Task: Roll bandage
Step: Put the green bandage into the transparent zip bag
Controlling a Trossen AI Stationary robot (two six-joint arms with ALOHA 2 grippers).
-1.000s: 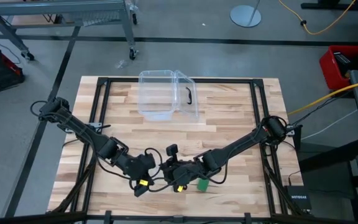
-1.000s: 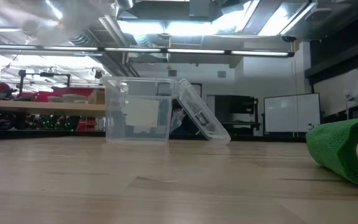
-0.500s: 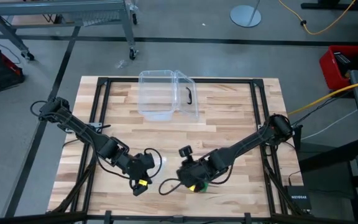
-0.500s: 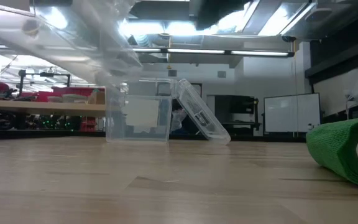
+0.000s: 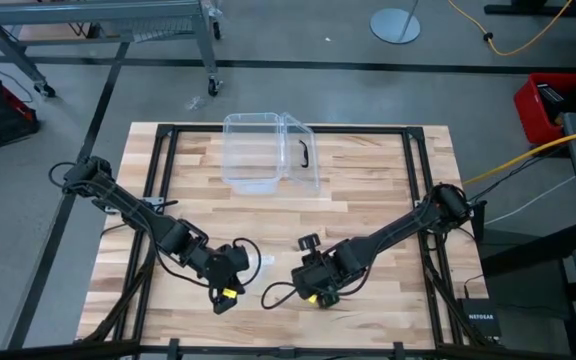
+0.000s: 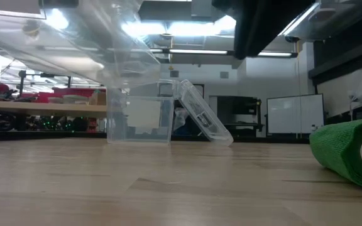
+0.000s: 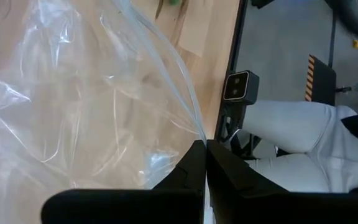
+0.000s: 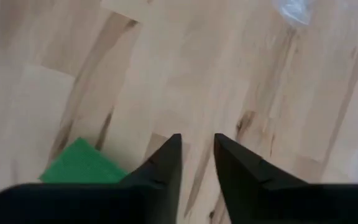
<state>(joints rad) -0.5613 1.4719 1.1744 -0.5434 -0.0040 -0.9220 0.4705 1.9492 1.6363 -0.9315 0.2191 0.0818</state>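
The green bandage (image 6: 351,157) is a stubby roll lying on its side on the wood near the table's front edge. In the high view it is mostly hidden under my right gripper (image 5: 318,295), with only a sliver of the bandage (image 5: 326,297) showing. In the right wrist view my right gripper (image 8: 197,142) points steeply down with a narrow gap, bare wood between its fingers and the bandage (image 8: 82,163) just beside one finger. To its left, my left gripper (image 5: 243,265) is shut on a crinkly clear plastic wrapper (image 5: 255,262). My left gripper pinches an edge of the clear wrapper (image 7: 199,134) between its two fingertips, coming at it on a slant from above. The sheet (image 6: 74,44) spreads out from the fingers and hangs clear of the table.
A clear plastic box (image 5: 253,150) stands at the far middle of the table, its lid with a black handle (image 5: 304,152) leaning open against it. Bare wood lies between the box and both grippers. A black frame (image 5: 158,180) runs around the tabletop.
My right gripper has drawn away from my left gripper toward the table's right edge, tipped more steeply down, and now stands over the bandage. The wrapper stays with my left gripper and has swung lower into the low view.
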